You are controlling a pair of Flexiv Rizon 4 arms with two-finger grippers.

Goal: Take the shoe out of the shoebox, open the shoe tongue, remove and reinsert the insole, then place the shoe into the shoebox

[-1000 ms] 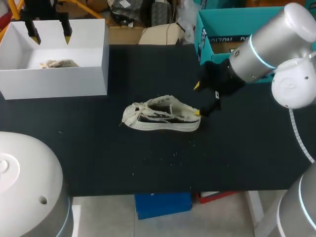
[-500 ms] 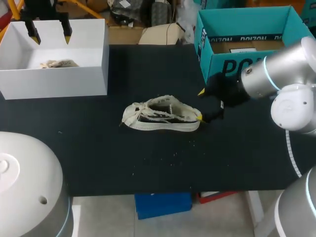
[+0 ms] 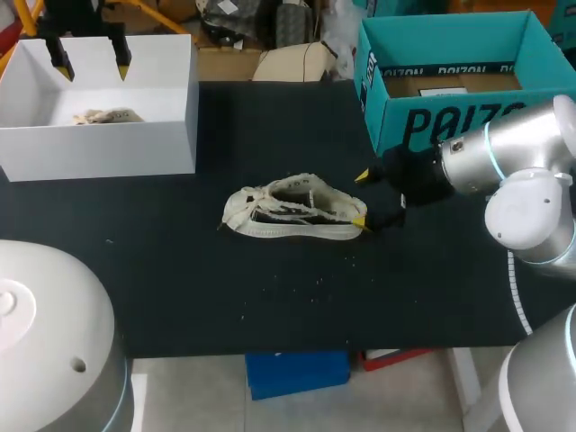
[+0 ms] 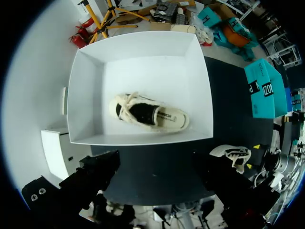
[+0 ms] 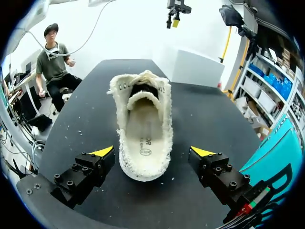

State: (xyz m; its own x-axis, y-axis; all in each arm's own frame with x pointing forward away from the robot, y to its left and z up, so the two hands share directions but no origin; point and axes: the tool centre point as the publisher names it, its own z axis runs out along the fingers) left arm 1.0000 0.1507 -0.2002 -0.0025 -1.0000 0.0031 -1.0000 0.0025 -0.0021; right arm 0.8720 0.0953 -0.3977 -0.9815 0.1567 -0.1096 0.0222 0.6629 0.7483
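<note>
The right arm (image 3: 504,162) is swinging toward the near side of the table and sinking lower, uncovering the front of the teal box (image 3: 450,126) behind it. Its gripper (image 3: 362,197) is easing down at the heel of the shoe (image 3: 292,209), fingers spread to either side of the heel.

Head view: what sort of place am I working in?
Probably a robotics lab test bench: a black table carrying a white shoebox, a frayed shoe lying loose, and a teal box.

Cream shoe (image 3: 295,211) on a black table (image 3: 180,288), white shoebox (image 3: 108,148), teal box (image 3: 389,117).
</note>
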